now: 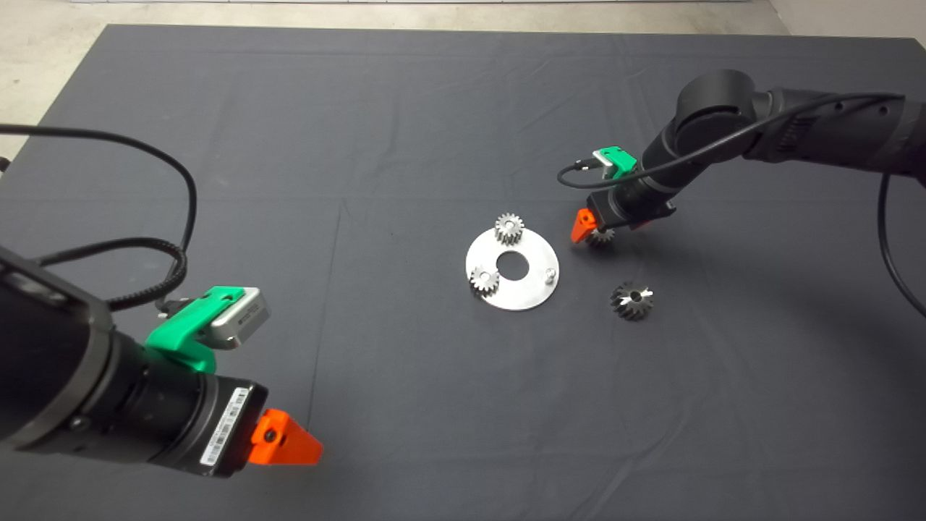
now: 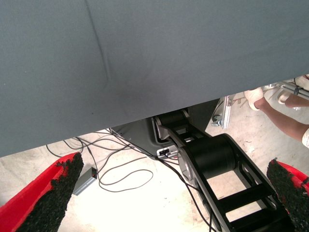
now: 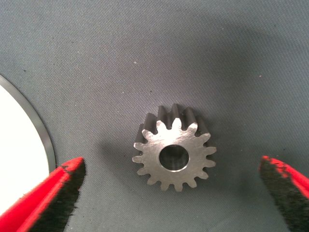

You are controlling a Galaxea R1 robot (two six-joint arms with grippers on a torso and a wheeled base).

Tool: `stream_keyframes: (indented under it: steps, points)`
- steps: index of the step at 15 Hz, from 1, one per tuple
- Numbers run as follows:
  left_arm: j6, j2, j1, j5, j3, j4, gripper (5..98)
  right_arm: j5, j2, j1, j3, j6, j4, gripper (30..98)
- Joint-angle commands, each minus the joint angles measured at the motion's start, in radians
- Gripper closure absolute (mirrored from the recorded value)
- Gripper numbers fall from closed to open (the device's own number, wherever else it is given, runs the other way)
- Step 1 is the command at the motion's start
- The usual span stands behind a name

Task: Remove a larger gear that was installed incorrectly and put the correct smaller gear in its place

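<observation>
A dark mat (image 1: 289, 145) covers the surface, with bare floor (image 1: 43, 43) beyond its far edge. The left arm (image 1: 65, 369) waits at the lower left, its tool (image 1: 289, 443) held above the mat; the left wrist view shows its fingers (image 2: 48, 193) spread wide apart over the mat's edge, with cables (image 2: 120, 174) on the floor, a black frame (image 2: 217, 169), and a person's legs (image 2: 285, 121) beyond. The right arm (image 1: 796, 126) reaches in from the right, and its tool (image 1: 589, 228) is lowered onto the mat just beside the plate's far right edge. A round silver plate (image 1: 528, 289) with a centre hole lies near the middle of the mat; two bright small gears sit on it, one (image 1: 509, 229) at the far edge and one (image 1: 484, 280) at the left, and a bare pin (image 1: 550, 274) stands at the right. The larger gear (image 1: 631, 300) lies on the mat to the right of the plate, apart from it. The smaller gear (image 1: 600, 235) lies flat on the mat under the right tool; in the right wrist view this gear (image 3: 174, 150) sits between the two fingers (image 3: 53, 198), which stand well apart and do not touch it, with the plate's rim (image 3: 29, 121) near.
</observation>
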Motion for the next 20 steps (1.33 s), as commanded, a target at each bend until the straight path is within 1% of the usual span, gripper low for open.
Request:
stream_keyframes:
  steps: [1, 2, 3, 4, 7, 9, 12, 13, 14, 17, 19, 20]
  points:
    - [0.003, -0.002, -0.009, 0.001, 0.013, -0.016, 5.5, 0.001, -0.001, 0.019, 0.001, -0.005, -0.029, 35.9]
    - [0.003, -0.002, -0.009, 0.001, 0.013, -0.016, 5.5, 0.001, -0.001, 0.019, 0.001, -0.005, -0.029, 37.6]
    - [0.003, -0.002, -0.009, 0.001, 0.013, -0.016, 5.5, 0.001, -0.001, 0.019, 0.001, -0.005, -0.029, 37.8]
    - [0.003, -0.002, -0.009, 0.001, 0.013, -0.016, 5.5, 0.001, -0.001, 0.019, 0.001, -0.005, -0.029, 41.2]
    - [0.003, -0.002, -0.009, 0.001, 0.013, -0.016, 5.5, 0.001, -0.001, 0.018, -0.003, -0.007, -0.03, 42.9]
    - [0.002, -0.001, -0.009, -0.001, 0.012, -0.016, 5.5, 0.001, -0.001, 0.016, -0.003, -0.008, -0.039, 47.2]
    - [0.001, -0.002, -0.009, -0.002, 0.013, -0.016, 5.5, 0.001, 0.0, 0.015, -0.003, -0.008, -0.042, 48.1]
    - [0.001, -0.002, -0.009, -0.002, 0.013, -0.016, 5.5, 0.003, -0.001, 0.015, -0.003, -0.008, -0.042, 51.4]
    - [0.001, -0.002, -0.009, -0.002, 0.013, -0.016, 5.5, 0.003, -0.001, 0.015, -0.006, -0.009, -0.042, 53.3]
    - [0.001, -0.002, -0.009, -0.002, 0.013, -0.016, 5.5, 0.003, 0.0, 0.013, -0.029, -0.011, -0.042, 53.3]
    - [0.001, -0.002, -0.009, -0.002, 0.013, -0.016, 5.5, 0.004, 0.002, 0.013, -0.033, -0.02, -0.042, 57.6]
    - [0.001, -0.004, -0.009, -0.001, 0.013, -0.016, 5.5, 0.004, 0.003, 0.013, -0.039, -0.02, -0.042, 58.0]
